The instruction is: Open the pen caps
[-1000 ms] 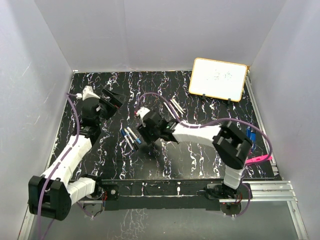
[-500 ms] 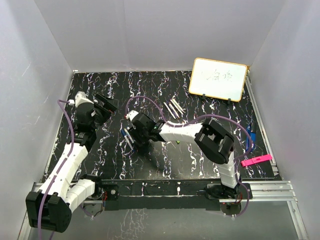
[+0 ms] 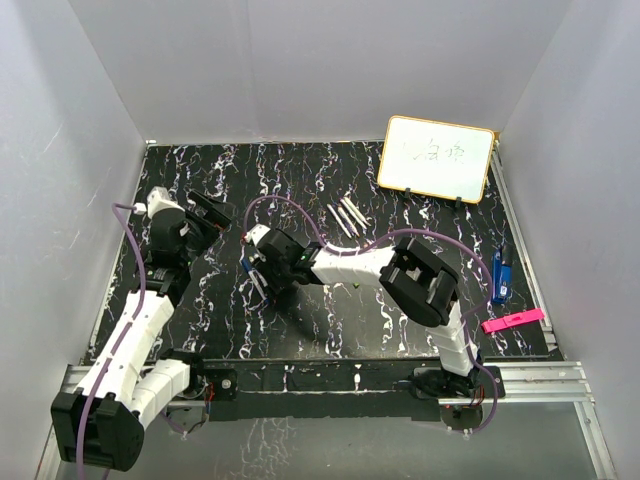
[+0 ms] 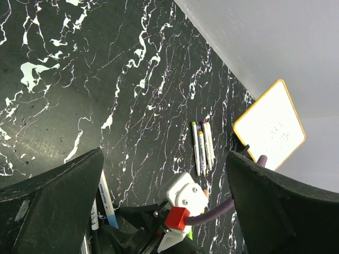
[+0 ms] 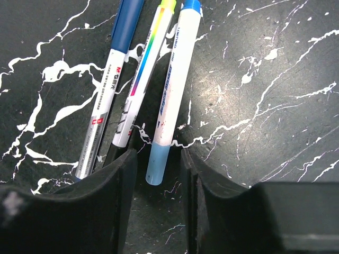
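Note:
Three pens lie side by side left of the table's middle [image 3: 254, 276]. The right wrist view shows them close up. The rightmost pen [image 5: 172, 90] is white-barrelled, and its light blue pen cap [image 5: 160, 165] points toward me. My right gripper [image 5: 158, 156] is low over the table and straddles that cap, open, with a narrow gap on each side. Beside it lie a rainbow-printed pen [image 5: 142, 79] and a dark blue-capped pen [image 5: 106, 106]. Several more capped pens [image 3: 347, 215] lie farther back. My left gripper [image 3: 205, 215] hangs wide open and holds nothing, left of the right gripper [image 3: 263, 266].
A whiteboard [image 3: 436, 158] stands propped at the back right. A blue chunky object [image 3: 499, 275] and a pink flat clip [image 3: 512, 321] lie near the right edge. The right arm's purple cable [image 3: 290, 205] loops over the middle. White walls enclose the table.
My right gripper has reached left and down onto the three pens, and its jaws have narrowed around the light blue cap. The left arm has drawn slightly left, still wide open.

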You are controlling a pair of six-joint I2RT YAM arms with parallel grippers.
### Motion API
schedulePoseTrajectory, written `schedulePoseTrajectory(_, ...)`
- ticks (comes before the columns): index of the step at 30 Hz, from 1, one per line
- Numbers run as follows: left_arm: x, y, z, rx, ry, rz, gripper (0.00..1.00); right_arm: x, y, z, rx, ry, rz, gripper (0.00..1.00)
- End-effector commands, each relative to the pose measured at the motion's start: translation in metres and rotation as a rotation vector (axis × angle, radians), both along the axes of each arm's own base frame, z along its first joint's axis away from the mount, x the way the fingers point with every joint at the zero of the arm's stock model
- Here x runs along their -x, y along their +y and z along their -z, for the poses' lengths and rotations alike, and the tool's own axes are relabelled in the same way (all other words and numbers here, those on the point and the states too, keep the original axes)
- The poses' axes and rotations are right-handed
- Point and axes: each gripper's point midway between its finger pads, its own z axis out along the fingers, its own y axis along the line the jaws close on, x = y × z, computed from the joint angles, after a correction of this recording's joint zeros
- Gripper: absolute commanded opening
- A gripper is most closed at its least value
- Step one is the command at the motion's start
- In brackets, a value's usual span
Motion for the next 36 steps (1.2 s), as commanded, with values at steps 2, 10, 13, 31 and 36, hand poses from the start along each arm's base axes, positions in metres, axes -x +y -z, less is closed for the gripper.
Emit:
schedulePoseTrajectory(2,0.005,0.008,-0.003,-0.022,-0.011,-0.017,0.99,-0.004,0.009,-0.008,-0.023,-0.013,0.008,0.32)
schedulePoseTrajectory(10,0.005,0.0,-0.004,-0.011,-0.023,0.023,0.99,-0.008,0.0,-0.005,0.002,-0.024,0.064,0.09)
schedulePoseTrajectory(13,0.004,-0.008,-0.005,-0.01,-0.044,0.074,0.99,-0.014,-0.005,-0.008,0.008,-0.047,0.101,0.03)
schedulePoseTrajectory(31,-0.015,-0.087,0.045,0.177,0.072,0.467,0.99,-0.048,-0.048,-0.101,-0.163,-0.241,0.28,0.0)
schedulePoseTrajectory(36,-0.017,-0.109,0.051,0.194,0.082,0.55,0.98,-0.047,-0.049,-0.117,-0.189,-0.253,0.264,0.0)
